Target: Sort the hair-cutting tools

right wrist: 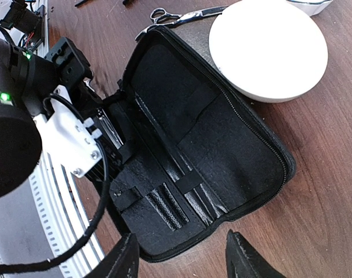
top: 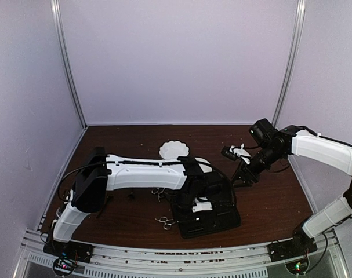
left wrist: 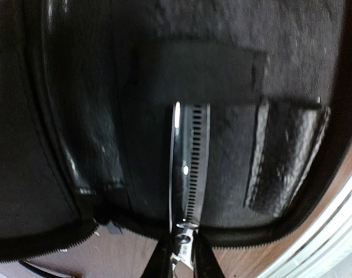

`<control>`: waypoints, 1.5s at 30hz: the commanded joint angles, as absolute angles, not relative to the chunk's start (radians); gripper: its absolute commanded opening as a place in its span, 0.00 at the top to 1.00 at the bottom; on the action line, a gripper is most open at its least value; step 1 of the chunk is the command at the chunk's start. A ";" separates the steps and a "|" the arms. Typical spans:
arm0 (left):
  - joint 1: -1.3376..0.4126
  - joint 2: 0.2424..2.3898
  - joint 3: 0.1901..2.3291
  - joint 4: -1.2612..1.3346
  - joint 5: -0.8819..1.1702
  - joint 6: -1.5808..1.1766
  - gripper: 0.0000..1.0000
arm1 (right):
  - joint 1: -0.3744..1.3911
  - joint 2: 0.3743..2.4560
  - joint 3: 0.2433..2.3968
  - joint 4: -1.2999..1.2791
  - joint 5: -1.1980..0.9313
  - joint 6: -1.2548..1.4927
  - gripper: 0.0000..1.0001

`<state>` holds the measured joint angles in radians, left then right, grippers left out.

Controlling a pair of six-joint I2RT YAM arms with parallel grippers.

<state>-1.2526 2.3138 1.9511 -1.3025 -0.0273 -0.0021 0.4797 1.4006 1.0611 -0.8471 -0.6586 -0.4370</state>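
Fingers of the left gripper [left wrist: 181, 262] pinch the toothed scissors [left wrist: 190, 150] near the pivot. The blade lies inside the open black case [left wrist: 60, 116], its tip at a strap's edge. The right gripper [right wrist: 178, 258] hovers above the case, parted and empty. The second scissors [right wrist: 181, 16] lie on the table [right wrist: 338, 174] beside the case, near a white bowl [right wrist: 268, 49].

Scissors [left wrist: 190, 168]: tip hidden under strap [left wrist: 199, 72] of case [left wrist: 48, 116]; rings cut off at lower edge. Bowl [right wrist: 309, 4]: cropped at top.

Silver scissors [left wrist: 190, 168] with seemingly slotted blade, black case [right wrist: 222, 145], white bowl [right wrist: 268, 49], brown table [right wrist: 332, 174].
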 commanded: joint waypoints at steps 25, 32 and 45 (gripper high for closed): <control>-1.259 2.476 2.211 -1.252 0.040 0.041 1.00 | 0.472 1.400 1.053 -0.847 -0.650 -0.437 0.48; -1.259 2.490 2.219 -1.208 0.049 0.027 1.00 | 0.473 1.407 1.055 -0.848 -0.649 -0.437 0.48; -1.259 2.387 2.111 -1.143 0.018 -0.039 0.63 | 0.467 1.382 1.047 -0.847 -0.633 -0.439 0.47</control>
